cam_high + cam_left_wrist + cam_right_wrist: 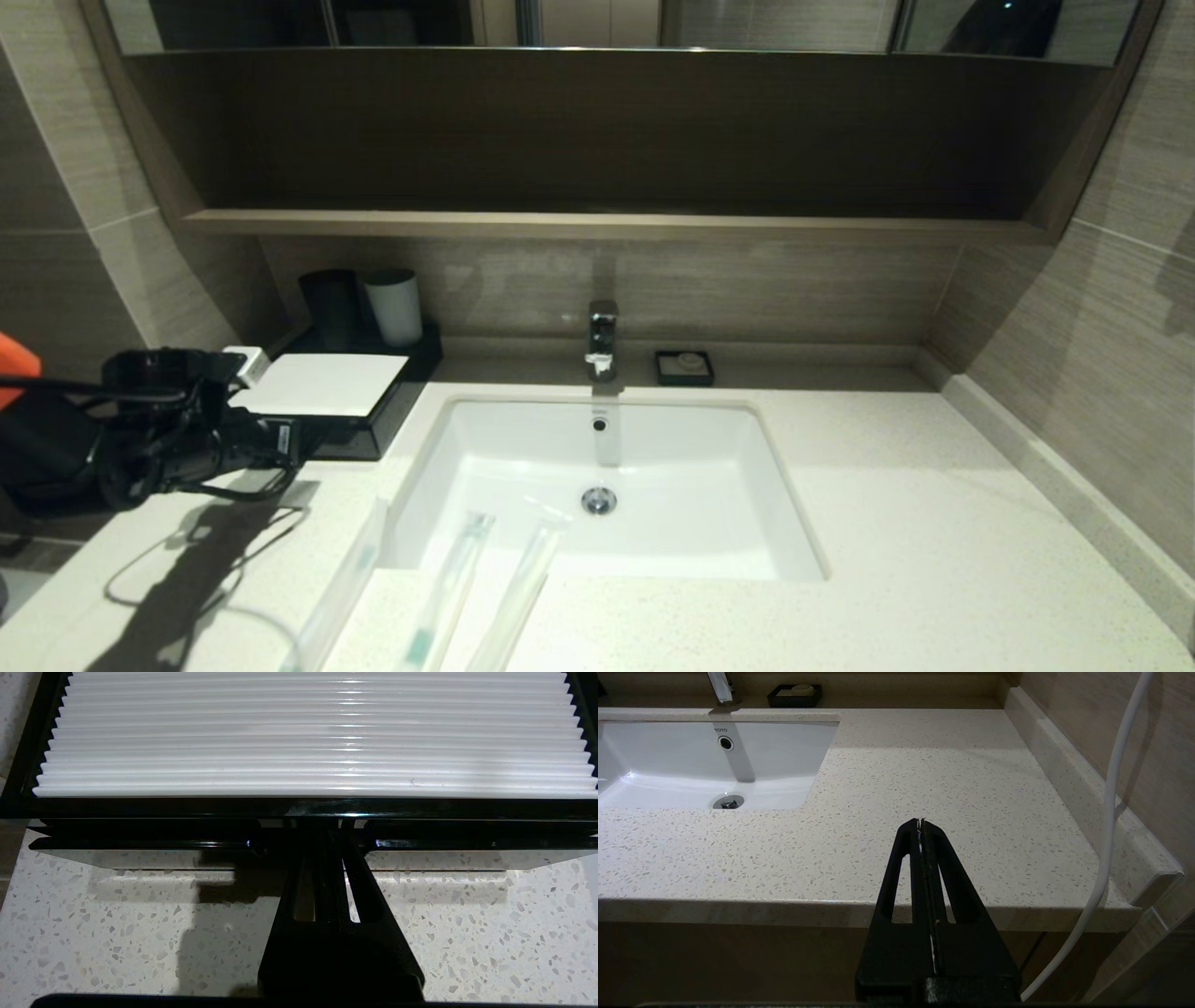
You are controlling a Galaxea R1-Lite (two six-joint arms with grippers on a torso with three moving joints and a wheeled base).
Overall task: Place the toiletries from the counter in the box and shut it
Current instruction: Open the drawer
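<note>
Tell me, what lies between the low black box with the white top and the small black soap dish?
In the head view, the chrome tap stands between the box and soap dish, behind the white sink.

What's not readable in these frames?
- Left claw tips: left wrist view, lost in the dark notch at the box front; contact cannot be told.
- Three toiletries: head view, near ends cut off by the bottom edge.
- Drawer inside: hidden in every view.
- Soap dish contents: head view, too small.
- Right claw: absent from head view.

Three wrapped toiletries lie on the counter; box shut.
</note>
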